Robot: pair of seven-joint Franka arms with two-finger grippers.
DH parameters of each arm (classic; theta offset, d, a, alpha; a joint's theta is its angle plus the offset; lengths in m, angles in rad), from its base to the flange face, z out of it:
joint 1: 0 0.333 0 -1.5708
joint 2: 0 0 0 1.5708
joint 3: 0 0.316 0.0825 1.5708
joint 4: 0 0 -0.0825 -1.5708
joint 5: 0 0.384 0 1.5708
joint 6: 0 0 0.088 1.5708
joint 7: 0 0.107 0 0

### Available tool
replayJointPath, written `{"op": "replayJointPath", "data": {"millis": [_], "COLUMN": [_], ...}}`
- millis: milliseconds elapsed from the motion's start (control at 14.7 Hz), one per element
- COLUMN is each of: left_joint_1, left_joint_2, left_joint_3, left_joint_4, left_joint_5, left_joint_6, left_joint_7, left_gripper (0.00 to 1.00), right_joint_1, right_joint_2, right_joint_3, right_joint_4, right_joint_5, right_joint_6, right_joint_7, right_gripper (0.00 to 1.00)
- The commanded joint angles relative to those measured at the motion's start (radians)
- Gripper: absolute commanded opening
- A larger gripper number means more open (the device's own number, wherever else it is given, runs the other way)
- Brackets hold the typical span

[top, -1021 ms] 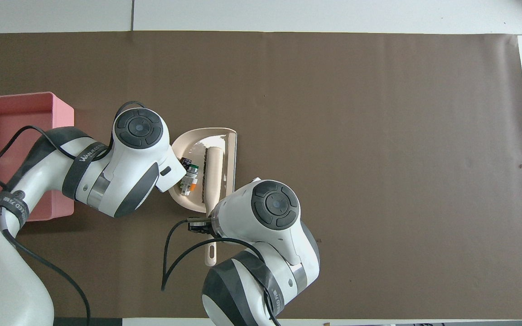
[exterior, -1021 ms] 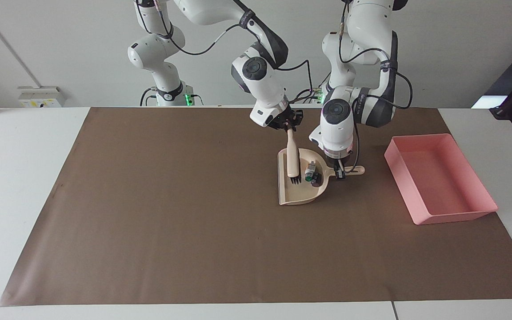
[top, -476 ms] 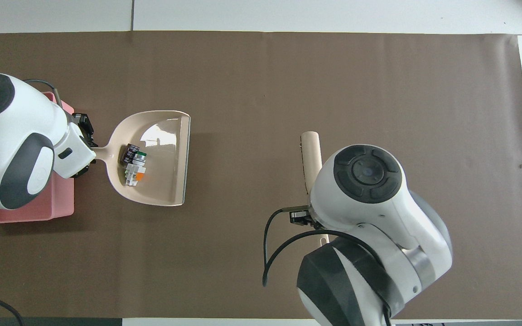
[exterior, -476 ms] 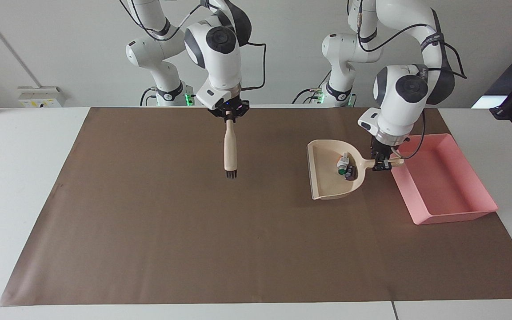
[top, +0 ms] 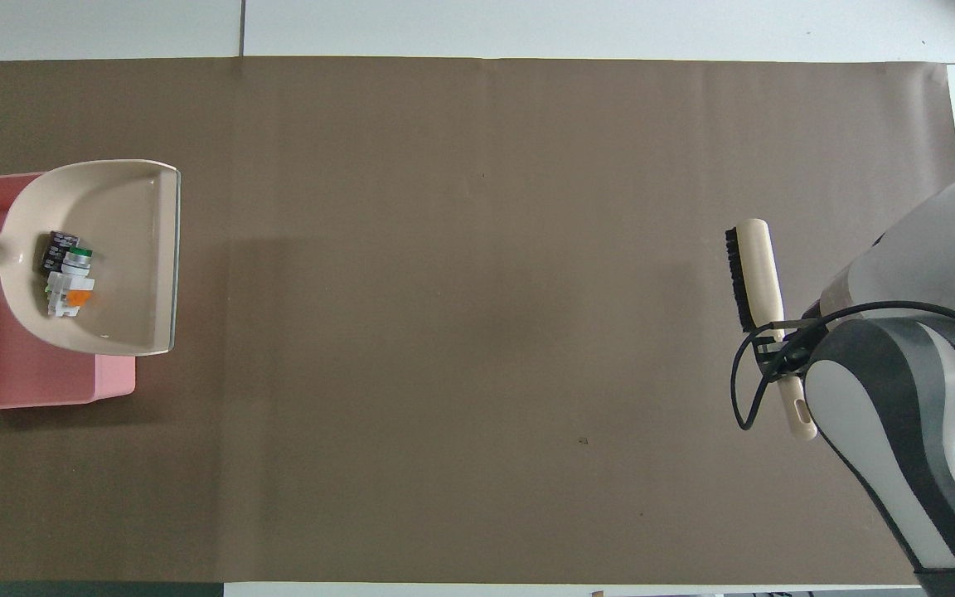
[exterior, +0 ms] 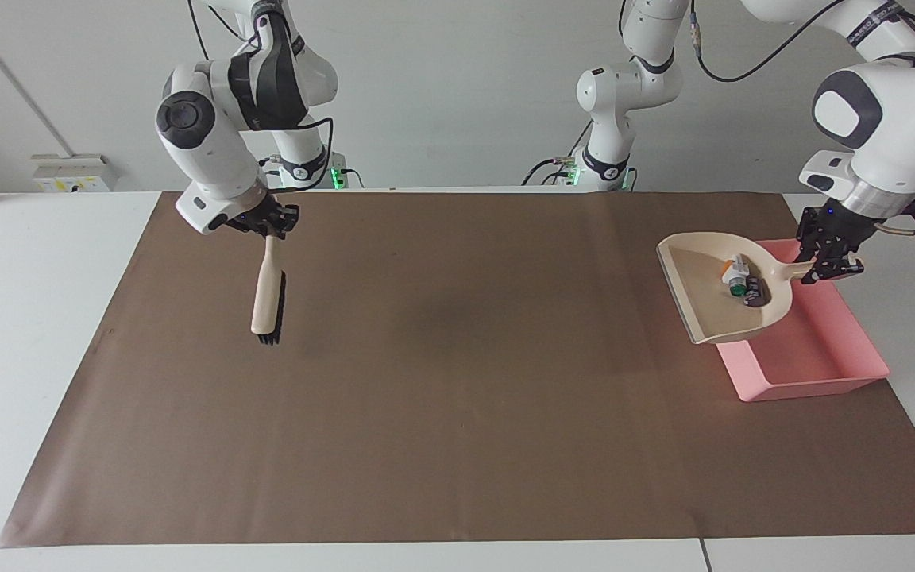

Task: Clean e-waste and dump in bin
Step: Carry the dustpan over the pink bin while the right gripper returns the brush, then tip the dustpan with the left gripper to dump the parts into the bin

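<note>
Facing view: The left gripper (exterior: pixel 829 256) is raised over the pink bin (exterior: pixel 823 349), at the left arm's end of the table. Its fingers are clamped on the handle of the beige dustpan (exterior: pixel 708 306), which hangs in the air with its pan partly over the bin's wall and partly over the brown mat (exterior: pixel 457 381). The e-waste (exterior: pixel 743 284) lies inside the pan, at the handle end, just beside the left gripper. The right gripper (exterior: pixel 271 230) is raised over the mat toward the right arm's end, well apart from the e-waste. It is closed on the handle of a hand brush (exterior: pixel 267 290), which is held roughly level, bristle end toward the camera and above the mat.

Overhead view: The dustpan (top: pixel 125 199) overlaps the bin (top: pixel 38 385). The e-waste (top: pixel 65 274) sits in the pan, close to the handle. Only a trace of the left gripper shows at the frame edge. The right gripper (top: pixel 778 342) grips the brush (top: pixel 758 265) by its handle, with the black bristles facing the dustpan's end of the table.
</note>
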Motion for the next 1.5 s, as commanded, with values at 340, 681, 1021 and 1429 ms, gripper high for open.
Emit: {"op": "replayJointPath", "data": {"millis": [340,681,1021,1429], "left_joint_1": [0.113,0.102,0.041,-0.071], "left_joint_2": [0.06,0.049,0.037,-0.018], "left_joint_3": [0.01,0.01,0.007,-0.003], "left_joint_4": [0.04,-0.008,-0.026,0.047], "left_joint_5": [0.266,0.481,0.752,0.854], "left_joint_6": [0.149,0.159,0.11,-0.111], "left_joint_7": [0.05,-0.05,-0.233,-0.261], "left_gripper": [0.02,0.0,0.0,0.0], "right_joint_1": [-0.274,-0.292,-0.26,-0.259], "right_joint_2": [-0.015,-0.004,-0.004,-0.007], "right_joint_3": [0.018,0.018,0.021,0.021], "right_joint_4": [-0.232,-0.289,-0.292,-0.309], "right_joint_5": [-0.057,-0.064,-0.064,-0.063], "right_joint_6": [0.337,0.439,0.444,0.453], "right_joint_7": [-0.295,-0.309,-0.286,-0.228], "right_gripper": [0.0,0.0,0.0,0.0]}}
